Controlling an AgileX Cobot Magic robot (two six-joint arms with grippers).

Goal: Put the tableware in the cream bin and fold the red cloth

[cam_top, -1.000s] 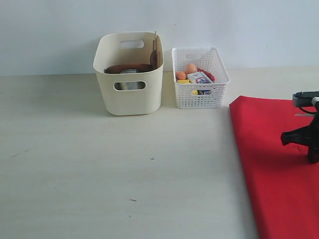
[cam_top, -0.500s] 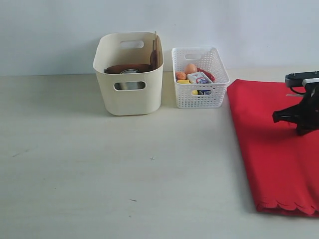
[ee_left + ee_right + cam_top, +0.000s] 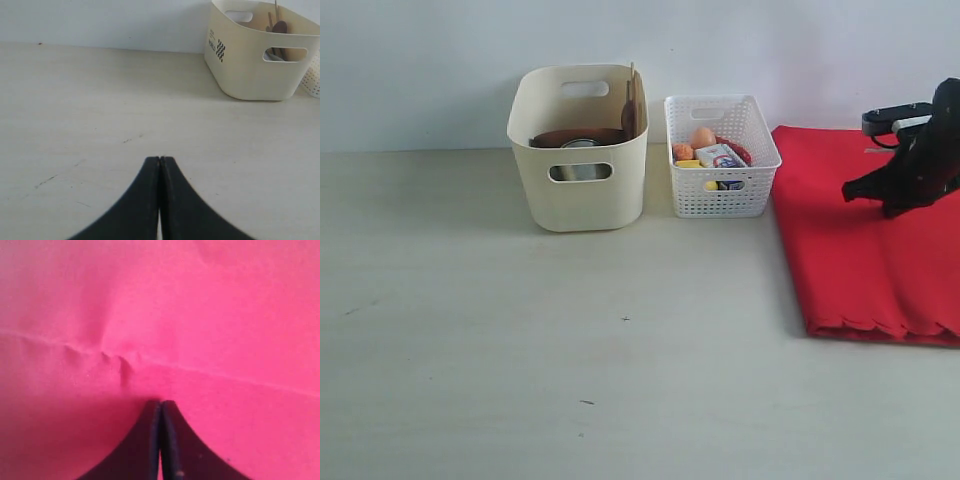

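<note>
The cream bin (image 3: 580,190) stands at the back of the table, and the left wrist view shows it too (image 3: 255,70). Inside it I see the brown plate (image 3: 578,137), the steel cup (image 3: 581,144), the dark wooden spoon (image 3: 628,112) and the chopsticks (image 3: 633,85). The red cloth (image 3: 850,250) lies at the right, scalloped edge toward the front. My right gripper (image 3: 892,205) sits over its far part, shut on a pinched pucker of the red cloth (image 3: 200,315) at the tips (image 3: 161,402). My left gripper (image 3: 160,159) is shut and empty above bare table.
A white lattice basket (image 3: 722,185) holding an egg (image 3: 703,137) and other food stands between the bin and the cloth. The pale wooden table (image 3: 570,350) stretches left and forward. A white wall closes the back.
The right gripper has moved toward the back wall, dragging the red cloth with it; the cloth's scalloped front edge has come into view and slid backward. The left gripper stays still.
</note>
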